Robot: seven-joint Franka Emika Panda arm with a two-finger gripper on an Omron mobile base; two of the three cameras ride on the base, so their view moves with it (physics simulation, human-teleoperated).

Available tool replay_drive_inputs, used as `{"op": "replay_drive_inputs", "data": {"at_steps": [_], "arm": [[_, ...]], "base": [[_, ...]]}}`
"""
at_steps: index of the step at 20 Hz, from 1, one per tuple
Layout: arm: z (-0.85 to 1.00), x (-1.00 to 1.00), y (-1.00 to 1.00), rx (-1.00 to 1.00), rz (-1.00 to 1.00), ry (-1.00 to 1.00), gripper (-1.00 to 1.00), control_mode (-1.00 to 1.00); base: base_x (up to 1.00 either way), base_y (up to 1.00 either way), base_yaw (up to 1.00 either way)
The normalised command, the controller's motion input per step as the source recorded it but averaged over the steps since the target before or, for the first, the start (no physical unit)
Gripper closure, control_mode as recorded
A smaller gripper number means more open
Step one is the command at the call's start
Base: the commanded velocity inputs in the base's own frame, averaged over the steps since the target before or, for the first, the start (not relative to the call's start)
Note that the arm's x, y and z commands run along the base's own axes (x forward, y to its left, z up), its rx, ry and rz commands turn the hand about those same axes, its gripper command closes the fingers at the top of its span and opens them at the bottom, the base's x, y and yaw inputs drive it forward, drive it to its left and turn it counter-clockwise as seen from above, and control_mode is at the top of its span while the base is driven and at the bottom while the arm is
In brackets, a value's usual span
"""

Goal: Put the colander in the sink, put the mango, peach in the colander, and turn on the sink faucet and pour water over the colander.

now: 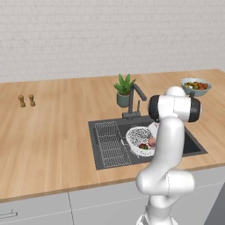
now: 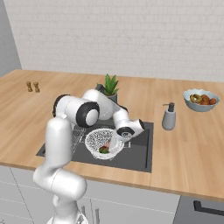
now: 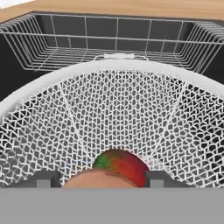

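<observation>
White mesh colander (image 3: 109,113), red-and-green mango (image 3: 122,164), pinkish-orange peach (image 3: 98,179), dark grey sink (image 1: 107,132), pale wood counter (image 1: 48,132), white brick wall (image 1: 88,35).

- Your arm (image 1: 169,145) covers the right side of the colander (image 1: 137,137) and much of the sink (image 1: 105,145).
- The peach (image 3: 98,179) is cut by the hand view's bottom, hiding the mango's (image 3: 124,164) lower half.
- You can't read the fingertips' contact.

My light wooden counter (image 1: 52,132) carries two small brown shakers (image 1: 26,100), a potted green plant (image 1: 124,90), a grey-blue fruit bowl (image 2: 201,100), and a grey soap dispenser (image 2: 169,117).
</observation>
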Motion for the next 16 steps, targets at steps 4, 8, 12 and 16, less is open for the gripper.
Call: {"op": "replay_drive_inputs", "data": {"at_steps": [4, 8, 12, 16], "arm": [[-0.23, 0.31, 0.17, 0.0, 0.06, -0.01, -1.0, -1.0], [-0.09, 0.25, 0.07, 0.0, 0.07, -0.05, -1.0, -1.0], [0.0, 0.05, 0.0, 0.04, 0.1, -0.16, -1.0, -1.0], [0.03, 0.0, 0.0, 0.06, 0.12, -0.24, -1.0, -1.0]], "base": [[0.0, 0.0, 0.0], [0.0, 0.0, 0.0], [0.0, 0.0, 0.0], [0.0, 0.0, 0.0]]}}
